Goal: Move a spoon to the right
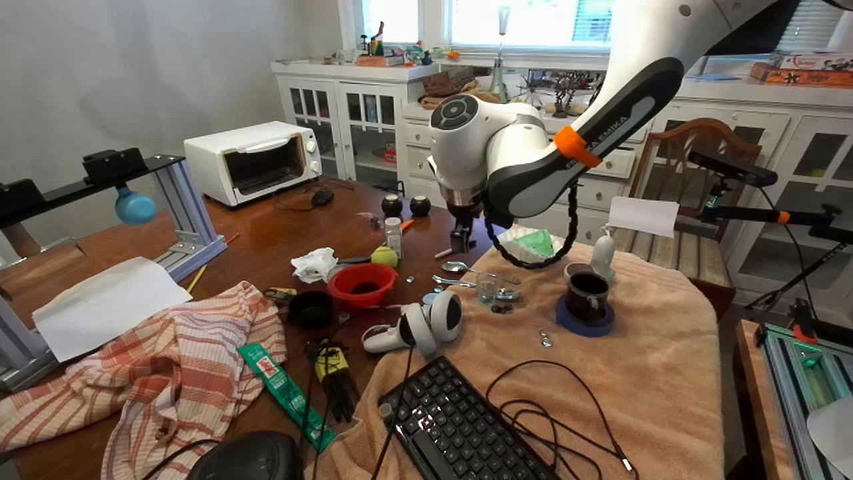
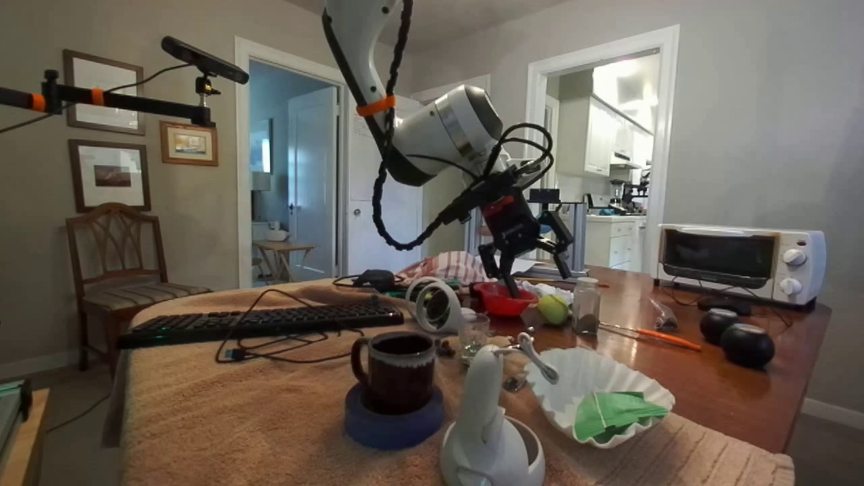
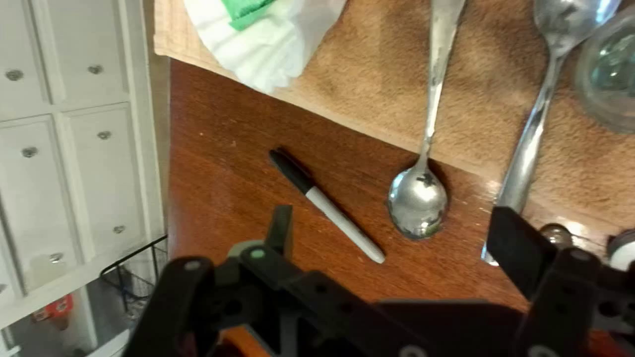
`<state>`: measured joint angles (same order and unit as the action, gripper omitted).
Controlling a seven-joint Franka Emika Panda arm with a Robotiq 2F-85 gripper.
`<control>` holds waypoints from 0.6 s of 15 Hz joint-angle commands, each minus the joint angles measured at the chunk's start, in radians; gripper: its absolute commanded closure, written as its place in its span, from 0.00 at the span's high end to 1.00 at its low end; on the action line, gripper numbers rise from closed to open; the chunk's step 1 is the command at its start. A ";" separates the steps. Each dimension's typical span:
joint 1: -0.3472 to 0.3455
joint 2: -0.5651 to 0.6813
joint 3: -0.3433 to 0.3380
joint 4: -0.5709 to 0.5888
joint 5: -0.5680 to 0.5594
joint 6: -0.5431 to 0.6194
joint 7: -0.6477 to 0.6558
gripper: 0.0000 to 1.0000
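A silver spoon shows in the wrist view, its bowl on the wood and its handle running up onto the tan towel. It also lies below the gripper in an exterior view. A second silver spoon lies to its right, its handle end partly hidden behind the right finger. My gripper is open, with nothing held between the fingers. It hangs above the wood by the first spoon's bowl, apart from it. The open fingers also show in an exterior view.
A grey marker with a black cap lies left of the spoon bowl. A coffee filter with a green packet, a glass, a red bowl, a tennis ball, a jar and a mug stand around.
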<state>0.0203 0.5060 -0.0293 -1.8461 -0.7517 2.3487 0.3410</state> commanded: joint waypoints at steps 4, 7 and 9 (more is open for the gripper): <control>-0.050 -0.010 0.026 0.017 0.359 -0.021 -0.306 1.00; -0.085 0.035 0.041 0.073 0.523 -0.078 -0.414 1.00; -0.110 0.073 0.042 0.126 0.625 -0.128 -0.442 1.00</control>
<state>-0.0482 0.5112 -0.0059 -1.8107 -0.2608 2.2985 -0.0348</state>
